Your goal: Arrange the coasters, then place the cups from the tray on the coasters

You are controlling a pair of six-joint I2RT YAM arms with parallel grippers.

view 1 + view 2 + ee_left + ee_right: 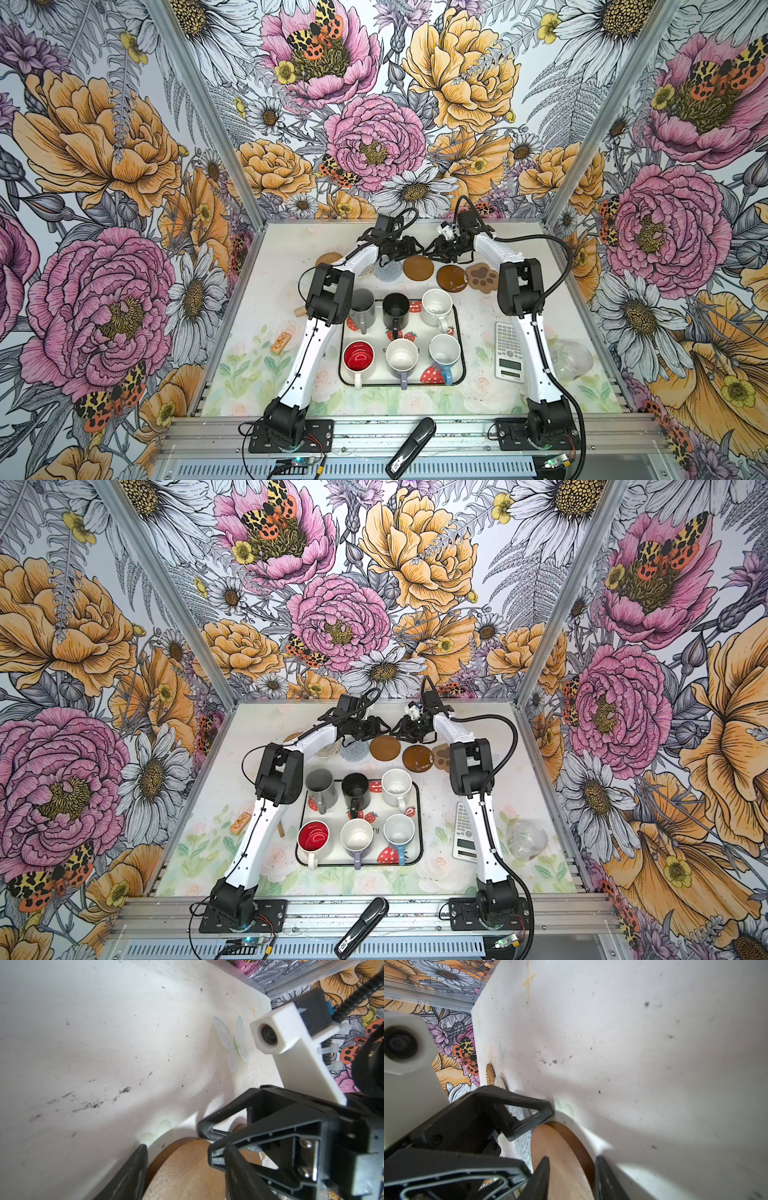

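**Claws meet tip to tip over one brown disc**

We find both arms stretched to the far end of the table (291, 253), their tips almost touching above a plain brown disc (417, 269). The left claw (413, 251) reaches in from the left and the right claw (436, 251) from the right. The disc lies flat just below them, a little nearer the tray (420, 322) than either tip.

Both claws stand parted, and we cannot see that either holds anything. In the right wrist view, one finger (543, 1178) hangs over the disc's face and its partner stands outside the rim, so that claw straddles the edge. The left claw's nearer finger (533, 1124) sits right at the rim.

We judge neither arm clearly closer. Being round, the disc has no long axis, so any nudge depends on which side of the rim is pushed. It lies just beside the grey-blue mat (389, 270) and near the second brown disc (452, 277). All six cups (395, 305) stand on the tray.
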